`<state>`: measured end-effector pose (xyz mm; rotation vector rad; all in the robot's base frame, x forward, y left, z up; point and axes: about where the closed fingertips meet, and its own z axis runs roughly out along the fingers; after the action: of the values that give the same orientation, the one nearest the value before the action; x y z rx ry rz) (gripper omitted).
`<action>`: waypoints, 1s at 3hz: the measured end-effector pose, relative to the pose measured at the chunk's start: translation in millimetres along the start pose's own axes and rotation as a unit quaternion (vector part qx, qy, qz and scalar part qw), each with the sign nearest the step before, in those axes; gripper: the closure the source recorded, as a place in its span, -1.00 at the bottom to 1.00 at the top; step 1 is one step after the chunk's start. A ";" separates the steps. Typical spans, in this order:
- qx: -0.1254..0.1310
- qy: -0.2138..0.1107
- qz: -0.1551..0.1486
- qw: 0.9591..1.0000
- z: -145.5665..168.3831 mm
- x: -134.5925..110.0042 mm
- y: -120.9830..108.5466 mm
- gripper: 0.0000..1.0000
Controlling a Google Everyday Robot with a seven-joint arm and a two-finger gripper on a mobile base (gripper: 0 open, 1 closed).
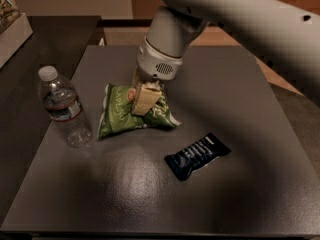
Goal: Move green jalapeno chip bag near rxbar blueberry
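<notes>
The green jalapeno chip bag (118,117) lies crumpled on the dark grey table (240,94), left of centre. My gripper (143,101) comes down from above onto the bag's right half and is opening to let go of the foil there. One tan finger (146,98) shows against the bag. The rxbar blueberry (197,155), a small dark navy bar with white text, lies flat to the front right of the bag, a short gap away from the bag's right corner.
A clear water bottle (64,109) with a white cap stands just left of the bag. A light box (11,26) sits on a darker counter at the far left. My arm (235,14) spans the upper right.
</notes>
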<state>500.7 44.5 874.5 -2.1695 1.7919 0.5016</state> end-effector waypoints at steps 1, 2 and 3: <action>-0.011 -0.001 -0.008 1.000 8.7 -7.0 2.9 -0.26; -0.011 -0.001 -0.009 1.000 9.0 -8.1 2.9 -0.72; -0.010 -0.001 -0.010 1.000 9.5 -9.2 3.0 -1.00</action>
<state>495.4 56.1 870.0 -2.1959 1.7703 0.5202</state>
